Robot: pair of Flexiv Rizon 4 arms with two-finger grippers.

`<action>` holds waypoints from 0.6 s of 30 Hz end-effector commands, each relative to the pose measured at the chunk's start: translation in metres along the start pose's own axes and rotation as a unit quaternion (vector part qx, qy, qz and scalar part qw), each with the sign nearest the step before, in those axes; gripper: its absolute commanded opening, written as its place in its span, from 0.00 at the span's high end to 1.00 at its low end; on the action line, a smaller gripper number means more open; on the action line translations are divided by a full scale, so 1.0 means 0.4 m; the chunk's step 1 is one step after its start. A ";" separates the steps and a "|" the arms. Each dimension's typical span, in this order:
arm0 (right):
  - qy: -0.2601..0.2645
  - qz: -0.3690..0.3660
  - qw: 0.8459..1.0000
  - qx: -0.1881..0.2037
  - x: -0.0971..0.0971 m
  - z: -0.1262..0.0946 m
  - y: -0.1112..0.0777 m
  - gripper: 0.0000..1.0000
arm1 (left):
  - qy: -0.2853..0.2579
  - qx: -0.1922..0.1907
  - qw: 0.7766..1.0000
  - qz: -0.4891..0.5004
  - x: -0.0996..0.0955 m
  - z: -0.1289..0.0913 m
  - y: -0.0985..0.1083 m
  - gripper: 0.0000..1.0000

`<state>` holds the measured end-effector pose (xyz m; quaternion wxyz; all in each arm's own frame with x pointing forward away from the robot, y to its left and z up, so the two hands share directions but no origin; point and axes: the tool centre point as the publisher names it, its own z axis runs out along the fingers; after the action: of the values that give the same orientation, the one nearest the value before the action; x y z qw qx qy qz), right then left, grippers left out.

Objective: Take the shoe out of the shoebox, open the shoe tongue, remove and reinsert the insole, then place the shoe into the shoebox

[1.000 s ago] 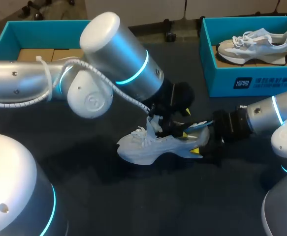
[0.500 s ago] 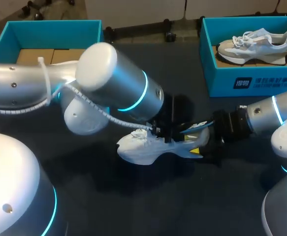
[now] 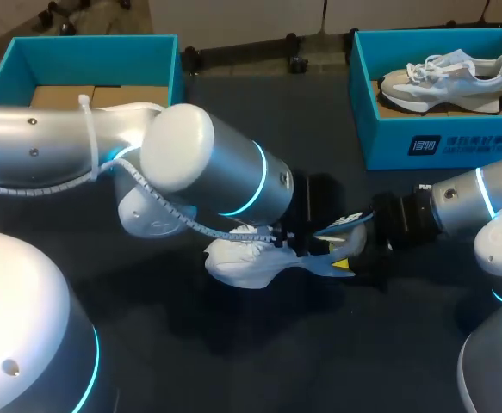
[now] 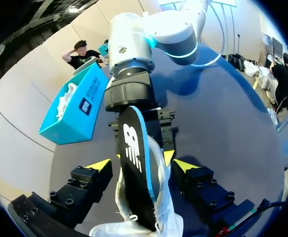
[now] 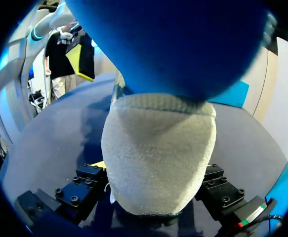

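A white shoe (image 3: 238,262) stands upright on the dark table. My right gripper (image 3: 351,252) is shut on its heel, and in the right wrist view the grey-white heel (image 5: 158,153) fills the gap between the right gripper's (image 5: 156,182) fingers. A black insole with a blue edge (image 4: 136,163) sticks up out of the shoe; its end (image 3: 341,225) juts over the heel. My left gripper (image 4: 141,165) is open and straddles the insole, yellow tips clear on both sides. From above, the left gripper (image 3: 305,241) sits low over the shoe's opening.
A teal shoebox (image 3: 423,146) at the back right holds a second shoe (image 3: 444,79). Another teal box (image 3: 78,50) at the back left shows only cardboard inside. My left arm's big elbow (image 3: 207,172) hangs over the table's middle.
My left arm has swung lower and its gripper has come down onto the shoe's opening. The shoe and the right arm have stayed in place.
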<state>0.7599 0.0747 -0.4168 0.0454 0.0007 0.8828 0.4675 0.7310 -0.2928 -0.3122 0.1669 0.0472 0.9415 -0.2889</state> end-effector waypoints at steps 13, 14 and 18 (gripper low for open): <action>-0.001 0.000 1.000 0.002 0.002 0.001 0.001 1.00 | -0.039 0.004 0.999 -0.011 -0.019 0.053 0.011 0.35; -0.001 0.000 1.000 0.002 0.002 0.001 0.001 1.00 | -0.040 0.005 0.999 -0.011 -0.020 0.055 0.012 0.35; -0.001 0.000 1.000 0.002 0.002 0.001 0.001 1.00 | -0.045 0.010 0.999 -0.011 -0.023 0.057 0.015 0.45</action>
<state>0.7599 0.0747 -0.4168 0.0454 0.0007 0.8828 0.4675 0.7471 -0.3009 -0.3261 0.2049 0.0250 0.9319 -0.2984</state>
